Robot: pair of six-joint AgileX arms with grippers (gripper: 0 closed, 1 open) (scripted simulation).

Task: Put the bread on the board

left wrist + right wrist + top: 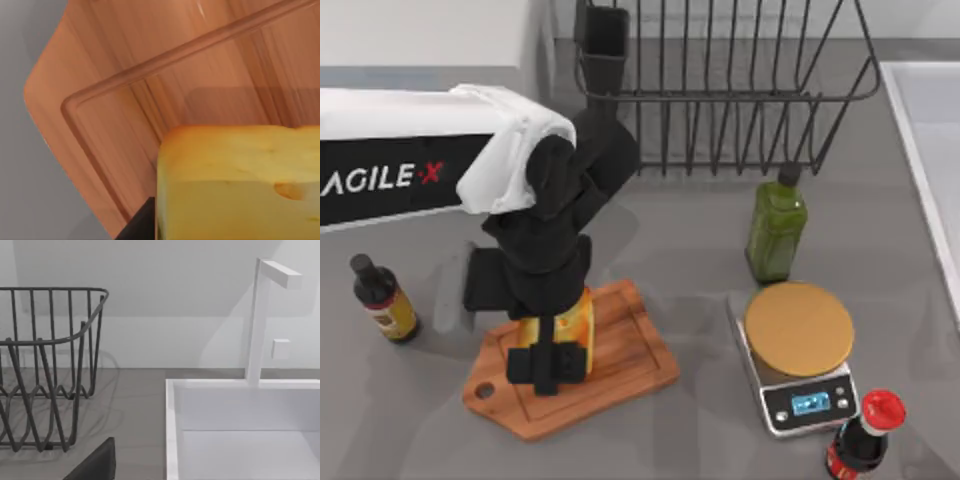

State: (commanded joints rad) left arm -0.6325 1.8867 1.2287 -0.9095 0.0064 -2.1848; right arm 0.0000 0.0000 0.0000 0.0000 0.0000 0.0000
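Observation:
The bread (576, 322), a small yellow-orange loaf, sits between the fingers of my left gripper (560, 345), which is shut on it over the middle of the board (630, 365). The brown wooden board lies front left of centre, its handle pointing to the left. In the left wrist view the bread (240, 185) is close over the grooved board (150, 75), with one dark fingertip (142, 225) against its side. I cannot tell whether the loaf touches the wood. A dark part of my right gripper (95, 465) shows in the right wrist view, off near the sink.
A wire dish rack (720, 90) stands at the back. A green bottle (777, 228) and a digital scale (800, 350) with a round tan plate are right of the board. Dark sauce bottles stand at the left (382, 298) and front right (865, 435). A white sink (240, 430) is far right.

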